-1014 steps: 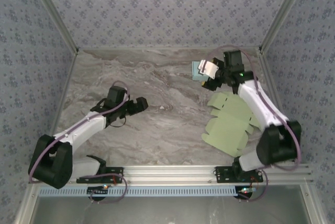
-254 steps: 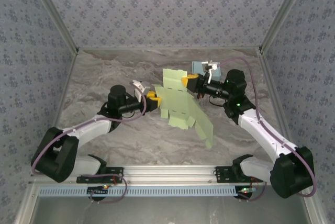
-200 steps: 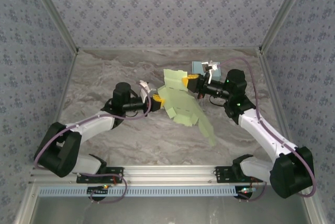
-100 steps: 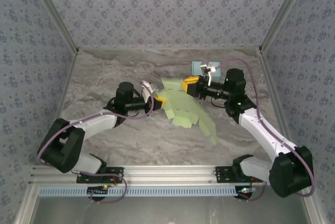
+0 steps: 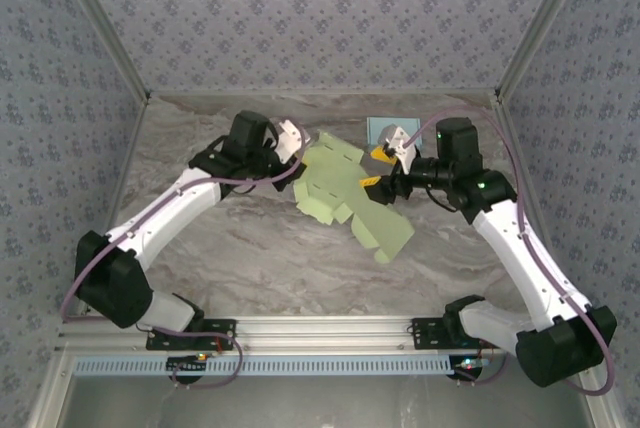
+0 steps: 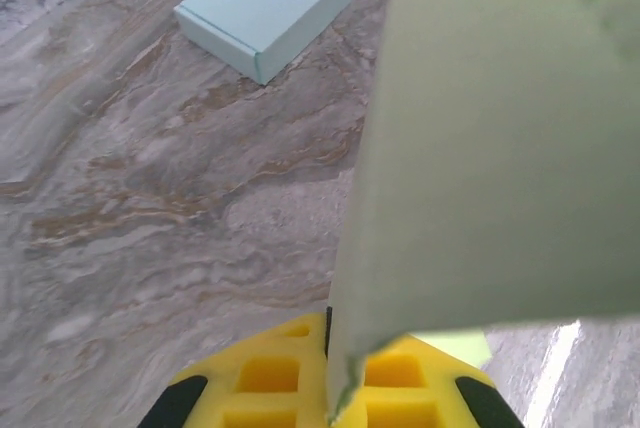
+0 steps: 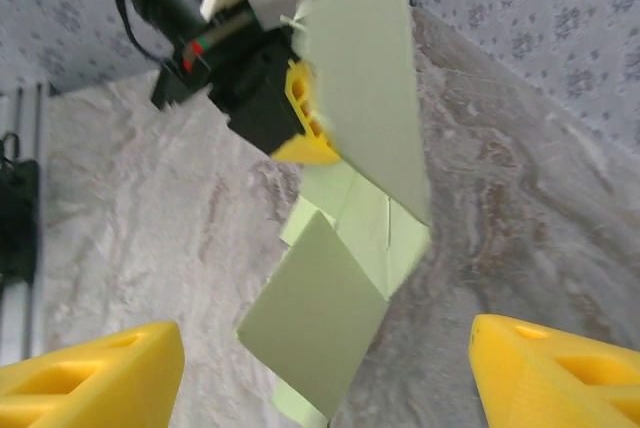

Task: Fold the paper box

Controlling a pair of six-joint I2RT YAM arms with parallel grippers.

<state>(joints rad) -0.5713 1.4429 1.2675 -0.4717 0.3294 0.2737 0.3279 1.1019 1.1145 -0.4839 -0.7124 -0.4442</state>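
Note:
The paper box is a flat, pale green die-cut sheet held up over the middle of the table, with its lower flap hanging toward the front right. My left gripper is shut on the sheet's left edge. In the left wrist view the yellow pads pinch the sheet edge-on. My right gripper stands open just right of the sheet, not touching it. In the right wrist view its yellow fingertips are spread wide, with the sheet and the left gripper beyond them.
A folded light blue box lies on the marble table at the back right, behind my right gripper, and shows in the left wrist view as the blue box. Patterned walls enclose the table on three sides.
My right gripper has let go of the green sheet and opened. My left arm has swung toward the back of the table, carrying the sheet with it.

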